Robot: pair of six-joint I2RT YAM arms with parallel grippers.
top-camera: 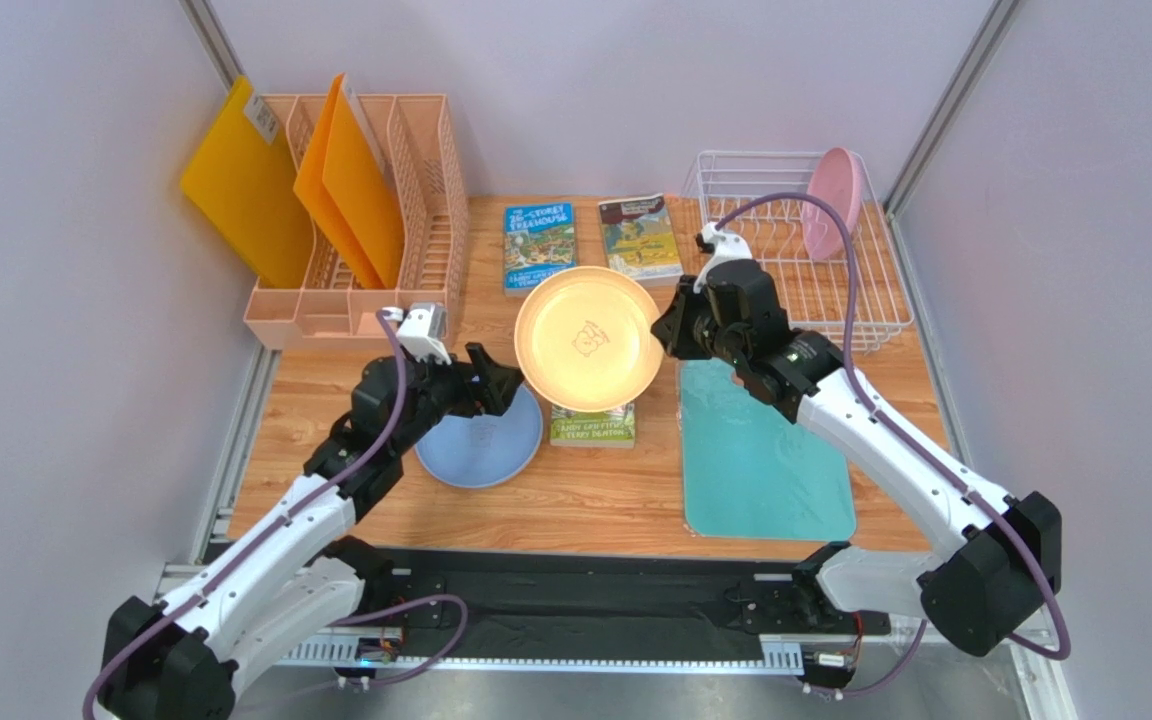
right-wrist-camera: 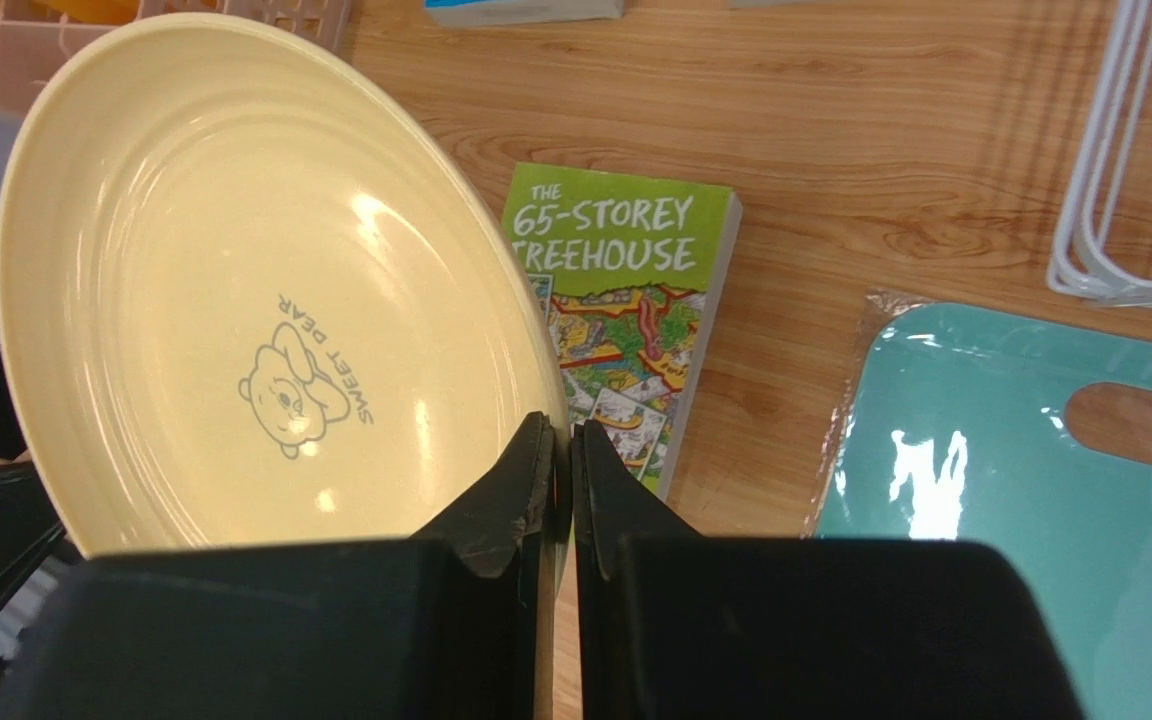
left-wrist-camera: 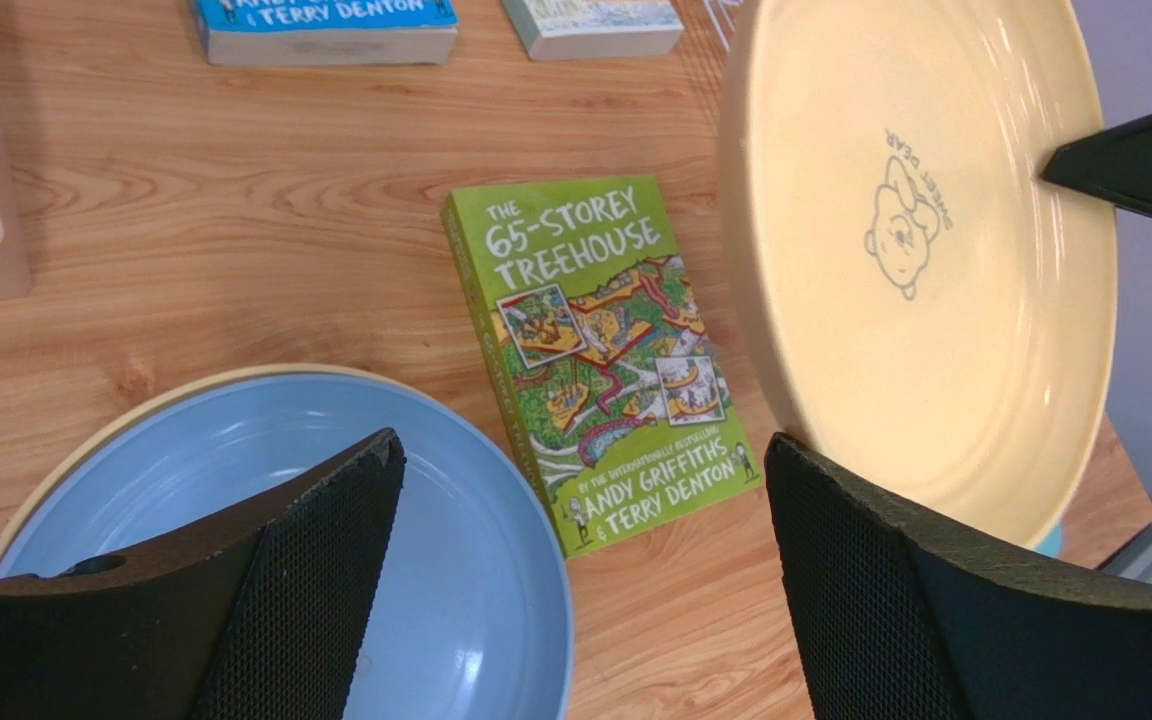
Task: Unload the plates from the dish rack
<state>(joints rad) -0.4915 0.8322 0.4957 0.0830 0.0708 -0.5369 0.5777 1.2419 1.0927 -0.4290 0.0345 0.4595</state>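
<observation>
Plates come first: the pale yellow plate (top-camera: 588,339) is off the rack and held in the air over the middle of the table (top-camera: 597,518), tilted, with its bear mark facing up and toward the overhead camera. The right gripper (top-camera: 672,333) is clamped on its right rim; in the right wrist view the fingers (right-wrist-camera: 515,488) pinch the edge with almost no gap.

The left gripper (top-camera: 504,383) has its fingers spread wide and grips nothing. One finger hangs over the blue plate (top-camera: 480,443), the other just beside the yellow plate's lower rim; whether it touches cannot be told.

The blue plate lies flat on the table's left side, and a tan rim (left-wrist-camera: 237,372) shows under its edge.

The pink plate (top-camera: 835,200) stands upright in the dish rack (top-camera: 883,300) at the far right corner.

A green book (top-camera: 594,428) lies below the raised plate, between the blue plate and a teal board (top-camera: 763,465). Two more books (top-camera: 539,245) lie farther back. At the far left, a peach organizer (top-camera: 387,285) holds orange folders (top-camera: 349,188).
</observation>
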